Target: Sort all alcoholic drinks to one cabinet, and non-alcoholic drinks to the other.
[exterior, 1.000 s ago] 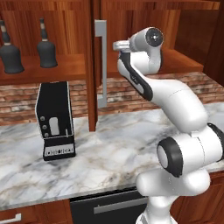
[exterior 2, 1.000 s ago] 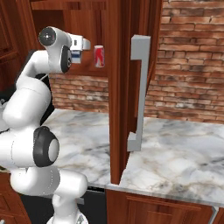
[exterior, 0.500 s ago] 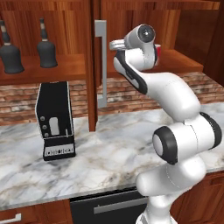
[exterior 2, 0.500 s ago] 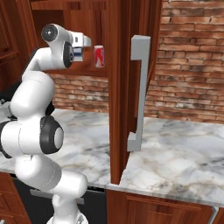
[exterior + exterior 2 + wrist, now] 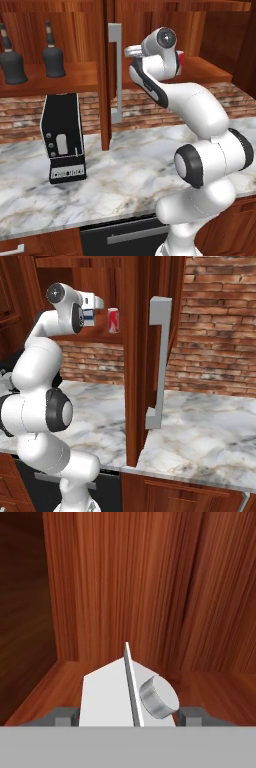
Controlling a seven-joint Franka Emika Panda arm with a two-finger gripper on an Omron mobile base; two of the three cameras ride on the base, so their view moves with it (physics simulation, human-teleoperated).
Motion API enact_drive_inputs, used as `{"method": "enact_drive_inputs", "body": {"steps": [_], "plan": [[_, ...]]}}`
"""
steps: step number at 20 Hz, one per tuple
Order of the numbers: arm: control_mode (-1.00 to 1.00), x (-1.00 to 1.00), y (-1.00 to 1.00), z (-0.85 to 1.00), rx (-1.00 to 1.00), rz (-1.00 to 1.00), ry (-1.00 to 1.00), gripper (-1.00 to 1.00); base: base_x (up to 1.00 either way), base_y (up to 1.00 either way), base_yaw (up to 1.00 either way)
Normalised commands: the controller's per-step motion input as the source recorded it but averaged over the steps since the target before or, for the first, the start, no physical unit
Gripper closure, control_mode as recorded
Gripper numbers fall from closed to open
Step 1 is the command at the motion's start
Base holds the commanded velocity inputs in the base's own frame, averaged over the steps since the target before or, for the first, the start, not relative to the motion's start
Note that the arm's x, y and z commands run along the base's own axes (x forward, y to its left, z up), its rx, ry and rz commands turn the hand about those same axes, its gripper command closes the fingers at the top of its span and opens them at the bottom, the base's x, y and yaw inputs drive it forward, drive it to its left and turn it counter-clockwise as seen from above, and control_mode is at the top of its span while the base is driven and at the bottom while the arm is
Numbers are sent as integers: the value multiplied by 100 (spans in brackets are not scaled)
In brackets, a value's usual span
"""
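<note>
Black boxy coffee machine (image 5: 63,137) standing upright on the white-grey marble counter (image 5: 115,175), against the red brick backsplash (image 5: 215,321). Dark dishwasher front (image 5: 122,237) sitting below the counter edge.

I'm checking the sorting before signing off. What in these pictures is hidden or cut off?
- Milk carton: base cut off by the hand view's bottom edge; mostly behind the arm in the left base view.
- Soda can: mostly behind the arm in the left base view.
- End effector: whether its fingers touch the carton is not visible.
- Left bottle: top cut off, left base view.
</note>
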Motion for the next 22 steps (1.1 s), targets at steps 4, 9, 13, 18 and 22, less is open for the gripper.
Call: {"method": "enact_drive_inputs", "body": {"steps": [4,9,13,18,22], "plan": [[-100,0,0,0,0,0,0,-100,0,0,0],[-100,-21,0,2,0,0,-6,-100,0,0,0],[-100,-69,0,0,0,0,-9,-100,0,0,0],[-100,-63,0,0,0,0,-5,-100,0,0,0],[-100,-100,0,0,4,0,0,-100,0,0,0]]}}
